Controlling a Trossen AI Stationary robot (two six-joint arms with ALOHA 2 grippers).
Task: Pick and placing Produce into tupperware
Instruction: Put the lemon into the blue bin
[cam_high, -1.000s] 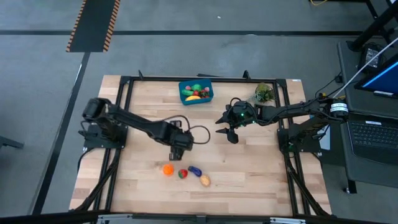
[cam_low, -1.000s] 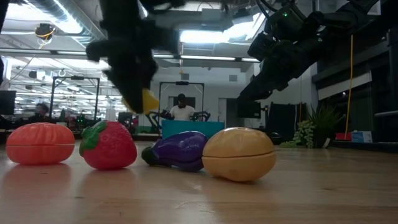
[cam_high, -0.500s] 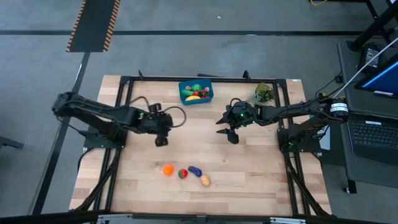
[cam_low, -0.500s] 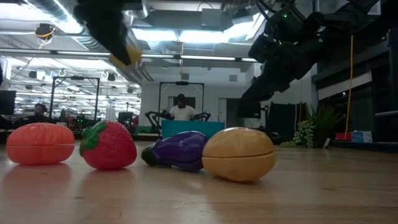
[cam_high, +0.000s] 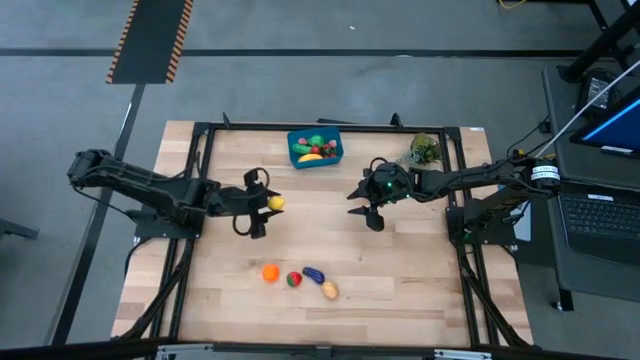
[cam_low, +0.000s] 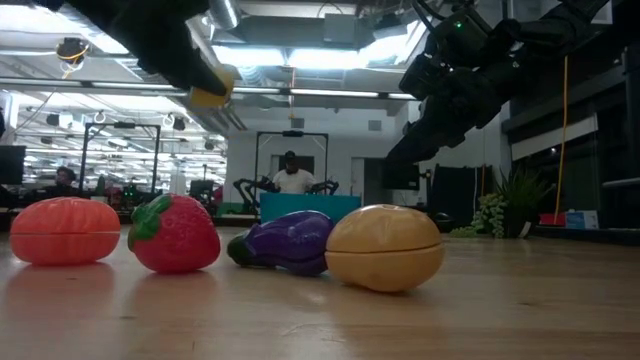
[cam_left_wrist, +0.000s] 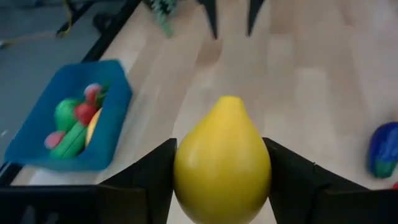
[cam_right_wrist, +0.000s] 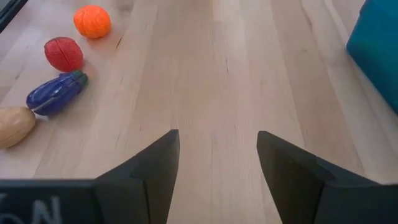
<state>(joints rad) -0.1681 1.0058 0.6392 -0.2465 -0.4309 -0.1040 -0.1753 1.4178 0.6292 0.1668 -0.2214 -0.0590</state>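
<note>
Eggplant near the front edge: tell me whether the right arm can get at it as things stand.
Probably yes. The right gripper hangs open and empty over bare wood, and the eggplant lies uncovered between the strawberry and the potato, though those neighbours crowd it.

We saw a plain yellow lemon (cam_left_wrist: 222, 163) between the black fingers (cam_left_wrist: 152, 174) of the left gripper (cam_high: 270, 203), and ahead of it a blue tupperware (cam_left_wrist: 111, 118) holding green, red and yellow pieces. Ahead of the right gripper (cam_right_wrist: 216, 163), black as well, lay an orange orange (cam_right_wrist: 92, 21), a red strawberry (cam_right_wrist: 63, 53), a purple eggplant (cam_right_wrist: 56, 93) and a tan potato (cam_right_wrist: 15, 126). The table (cam_right_wrist: 236, 74) under them was pale wood with a fine lengthwise grain.
</note>
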